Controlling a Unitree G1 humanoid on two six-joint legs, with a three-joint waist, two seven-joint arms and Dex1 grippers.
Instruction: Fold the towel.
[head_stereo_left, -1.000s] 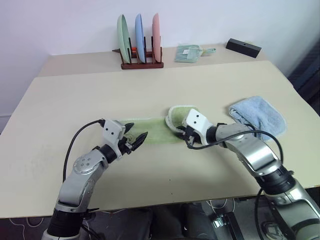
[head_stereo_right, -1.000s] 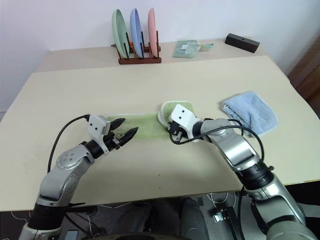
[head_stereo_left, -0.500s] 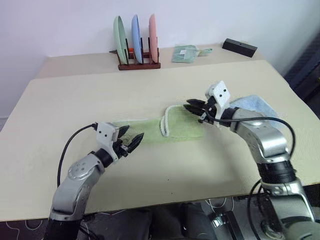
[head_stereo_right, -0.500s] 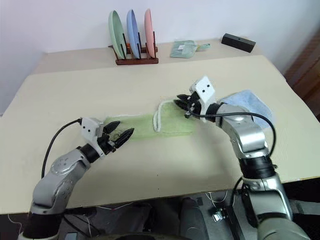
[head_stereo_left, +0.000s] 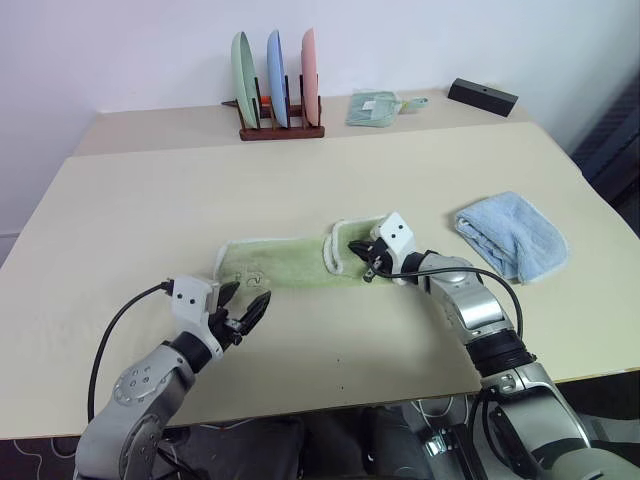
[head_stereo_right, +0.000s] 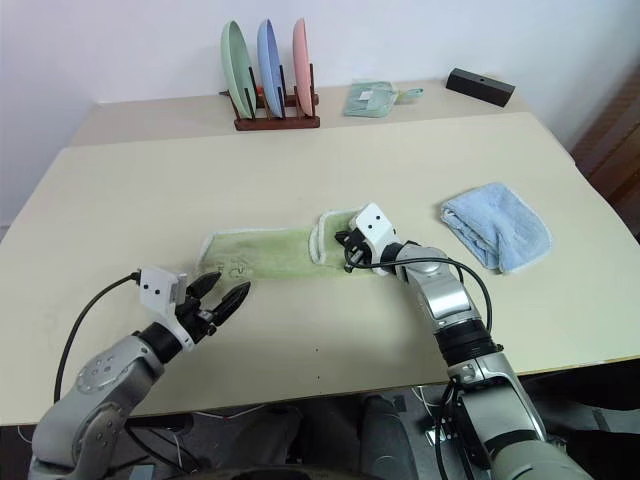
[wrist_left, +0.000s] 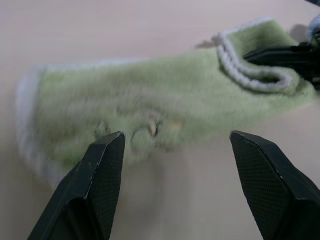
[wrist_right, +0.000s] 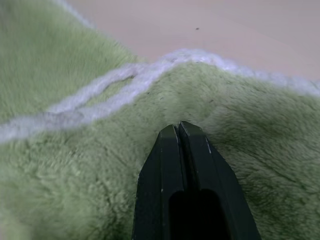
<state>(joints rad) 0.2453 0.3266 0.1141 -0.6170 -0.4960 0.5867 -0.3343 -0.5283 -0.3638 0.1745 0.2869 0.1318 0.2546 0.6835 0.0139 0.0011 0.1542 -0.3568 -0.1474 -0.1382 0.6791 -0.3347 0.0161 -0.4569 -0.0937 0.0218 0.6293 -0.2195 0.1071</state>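
Spread wide and empty, the left gripper (head_stereo_left: 244, 313) hangs above the bare table (head_stereo_left: 120, 200), just off the near-left corner of the towel (head_stereo_left: 285, 262) and touching nothing; its wrist view looks between its two fingers (wrist_left: 102, 167) at the towel's dark embroidered mark. The light green towel lies flat in the middle of the table, with its right end turned over so the white edging forms a loop. At that folded end the right gripper (head_stereo_left: 358, 248) has its fingers pressed together, the tips resting against the pile of the fold; whether any cloth is pinched between them cannot be told. Compared with half a second ago, the left gripper has pulled back from the towel toward the table's near edge, while the right gripper has dropped from above the fold onto it and closed. Right of the towel lies a light blue towel (head_stereo_left: 512, 233).
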